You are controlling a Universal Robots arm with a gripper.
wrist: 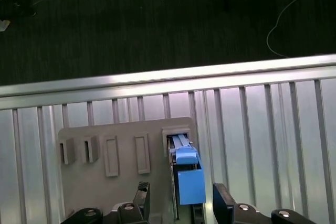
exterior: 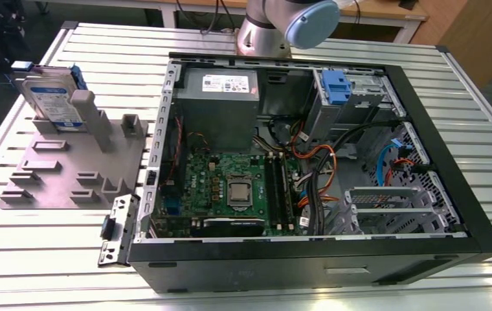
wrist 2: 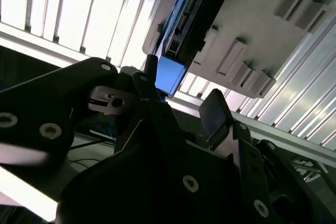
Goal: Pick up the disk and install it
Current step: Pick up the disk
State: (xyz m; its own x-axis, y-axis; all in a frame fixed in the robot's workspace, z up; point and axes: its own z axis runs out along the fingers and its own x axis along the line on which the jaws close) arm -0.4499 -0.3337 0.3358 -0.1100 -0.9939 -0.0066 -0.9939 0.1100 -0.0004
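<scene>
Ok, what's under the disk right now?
The disk stands on edge in a slot of the grey holder plate, which lies on the slatted table. The slot's bottom is hidden by the disk.

A robotics lab or test workshop: a slatted aluminium table (exterior: 47, 259) carries an opened computer case (exterior: 315, 256) with its boards and wiring bare, a robot arm (exterior: 268, 29) rises at the table's edge, the disk (exterior: 52, 100) stands in a grey fixture plate (exterior: 47, 175), and loose cables (wrist: 268, 37) lie on dark carpet (wrist: 131, 24)

Flat silver rectangular disk (exterior: 47, 97) with white-and-blue label, blue-framed; pale grey plastic fixture plate (exterior: 52, 178); ribbed silvery metal table (exterior: 39, 253); black computer case (exterior: 315, 256); green circuit board (exterior: 228, 181).
</scene>
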